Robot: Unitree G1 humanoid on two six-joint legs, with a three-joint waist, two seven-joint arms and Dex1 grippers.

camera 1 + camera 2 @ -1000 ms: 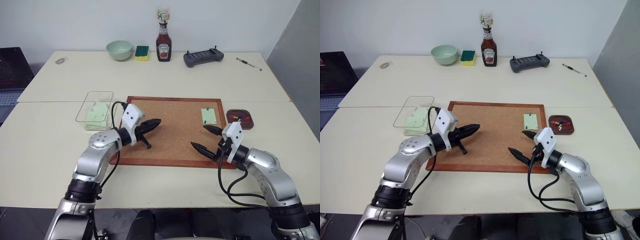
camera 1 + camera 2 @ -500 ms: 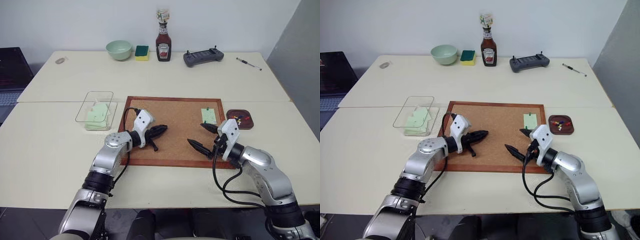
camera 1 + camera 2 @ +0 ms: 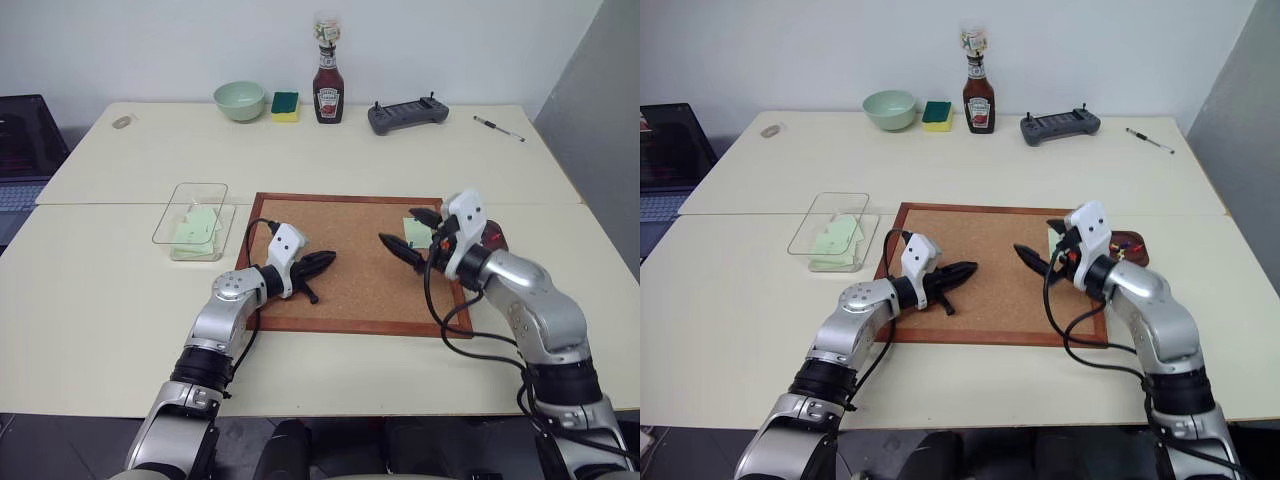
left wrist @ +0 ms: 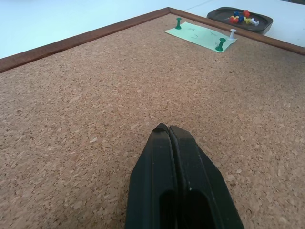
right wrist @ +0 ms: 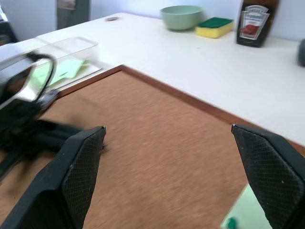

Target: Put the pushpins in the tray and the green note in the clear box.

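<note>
The green note [image 4: 200, 36] is pinned at the far right corner of the corkboard [image 3: 340, 255] by two green pushpins [image 4: 178, 22] [image 4: 220, 44], with a white pin beside them. Past the board's right edge, the small dark tray [image 4: 240, 19] holds several coloured pins. The clear box [image 3: 190, 218], left of the board, has pale green notes in it. My left gripper [image 3: 325, 260] is shut and empty, low over the board's left half. Over the board, my right gripper [image 3: 400, 227] hovers open just in front of the note and partly hides it.
Along the table's far edge stand a pale green bowl [image 3: 239, 99], a green-and-yellow sponge [image 3: 284, 104], a ketchup bottle [image 3: 327, 85], a grey controller [image 3: 407, 114] and a pen [image 3: 498, 127]. A laptop [image 3: 25, 140] sits at the far left.
My right gripper has risen and moved forward from the board's near right edge up to the note, still open. The left gripper sank a little toward the board, then stayed still.
</note>
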